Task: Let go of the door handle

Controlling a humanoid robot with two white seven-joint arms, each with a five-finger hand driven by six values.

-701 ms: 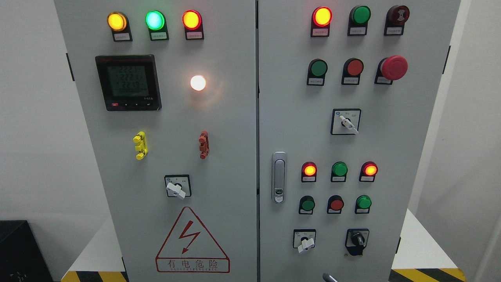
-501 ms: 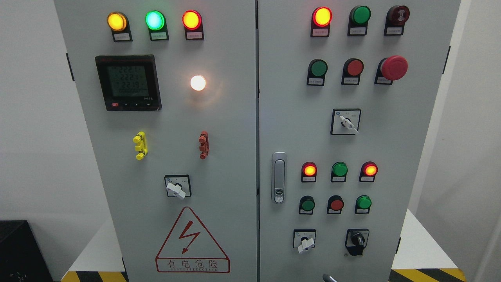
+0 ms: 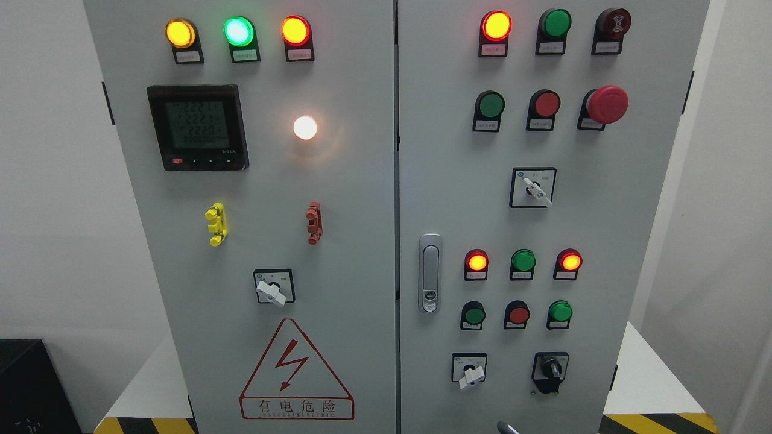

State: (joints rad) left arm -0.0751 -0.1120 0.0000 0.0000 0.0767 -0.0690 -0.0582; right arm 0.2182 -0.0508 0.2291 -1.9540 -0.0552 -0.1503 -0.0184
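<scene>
The silver door handle (image 3: 430, 272) sits flush and upright in its recess at the left edge of the right cabinet door (image 3: 603, 241), beside the centre seam. Nothing touches it. Both grey doors look closed. A small grey tip (image 3: 508, 428) pokes up at the bottom edge, right of the middle and well below the handle. It looks like part of my right hand, and the rest of it is out of frame. My left arm does not show.
The left door (image 3: 350, 181) carries lit lamps, a digital meter (image 3: 198, 126), yellow and red toggles, a rotary switch and a warning triangle. The right door holds push buttons, a red emergency stop (image 3: 607, 104) and rotary switches. Hazard tape marks the floor. A black box (image 3: 24, 386) stands lower left.
</scene>
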